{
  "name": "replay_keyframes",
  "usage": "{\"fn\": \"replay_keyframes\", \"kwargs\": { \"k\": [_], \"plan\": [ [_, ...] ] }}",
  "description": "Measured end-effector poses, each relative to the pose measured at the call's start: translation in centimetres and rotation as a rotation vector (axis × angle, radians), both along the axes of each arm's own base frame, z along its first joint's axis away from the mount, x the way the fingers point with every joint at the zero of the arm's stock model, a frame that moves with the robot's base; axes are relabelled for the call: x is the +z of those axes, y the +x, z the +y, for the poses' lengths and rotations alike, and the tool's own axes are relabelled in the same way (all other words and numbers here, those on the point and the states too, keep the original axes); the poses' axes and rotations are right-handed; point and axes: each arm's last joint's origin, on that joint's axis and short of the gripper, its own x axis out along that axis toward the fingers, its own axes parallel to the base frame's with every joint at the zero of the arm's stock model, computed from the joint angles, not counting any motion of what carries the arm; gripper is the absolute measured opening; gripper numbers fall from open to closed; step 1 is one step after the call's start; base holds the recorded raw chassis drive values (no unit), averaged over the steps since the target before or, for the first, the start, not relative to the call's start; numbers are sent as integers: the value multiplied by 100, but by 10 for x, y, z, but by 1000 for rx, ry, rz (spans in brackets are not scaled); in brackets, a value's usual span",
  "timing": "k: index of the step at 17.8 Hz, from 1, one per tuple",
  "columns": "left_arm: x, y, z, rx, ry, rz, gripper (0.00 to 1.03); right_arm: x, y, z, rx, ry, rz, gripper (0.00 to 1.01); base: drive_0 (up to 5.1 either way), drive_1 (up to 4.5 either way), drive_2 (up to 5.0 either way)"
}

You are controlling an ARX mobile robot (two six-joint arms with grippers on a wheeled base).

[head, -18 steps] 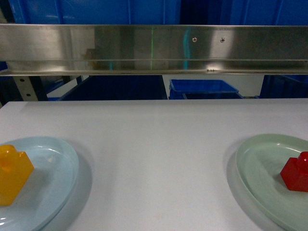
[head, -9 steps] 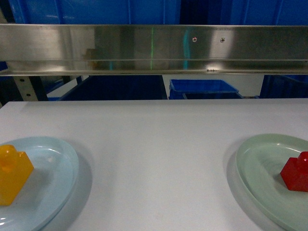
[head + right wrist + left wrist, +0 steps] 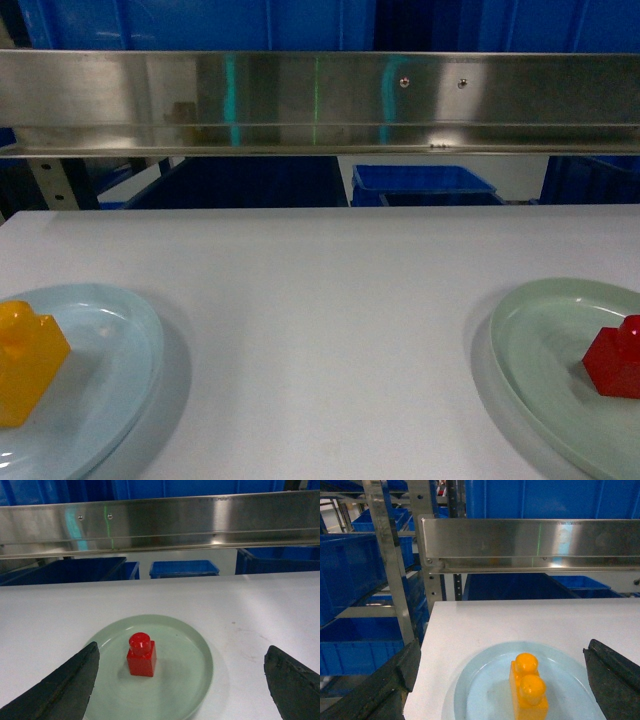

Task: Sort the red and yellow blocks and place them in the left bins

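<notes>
The orange-yellow block (image 3: 25, 365) lies on a pale blue plate (image 3: 125, 340) at the table's near left. In the left wrist view this block (image 3: 527, 692) shows two studs and sits below my open left gripper (image 3: 502, 650), between its wide-apart fingers (image 3: 385, 682) and apart from both. The red block (image 3: 615, 360) stands upright on a pale green plate (image 3: 540, 345) at the near right. My right gripper (image 3: 182, 649) is open above that plate, with the red block (image 3: 141, 655) nearer its left finger (image 3: 70, 682). Bright-blue bins (image 3: 347, 577) stand on a rack left of the table. Neither gripper shows in the head view.
A steel rail (image 3: 320, 100) runs across above the table's far edge. More blue crates (image 3: 420, 180) sit behind and below it. A metal rack post (image 3: 390, 565) rises beside the table's left edge (image 3: 427, 645). White tabletop (image 3: 320, 320) lies between the two plates.
Blocks and plates have stayed where they were. Only a teal glint on the steel rail has shifted.
</notes>
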Motion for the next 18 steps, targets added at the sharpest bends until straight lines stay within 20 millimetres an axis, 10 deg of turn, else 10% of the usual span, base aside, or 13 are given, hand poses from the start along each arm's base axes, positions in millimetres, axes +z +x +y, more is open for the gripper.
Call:
{"fn": "replay_keyframes", "kwargs": {
  "k": [3, 9, 18],
  "plan": [
    [0, 13, 1, -44, -25, 22, 98, 15, 22, 6, 36, 51, 31, 98, 0, 0, 0],
    [45, 105, 6, -186, -94, 204, 98, 45, 146, 21, -52, 111, 262, 98, 0, 0, 0],
    [-2, 121, 4, -149, -95, 322, 98, 2, 156, 33, -33, 34, 414, 98, 0, 0, 0]
  ]
}}
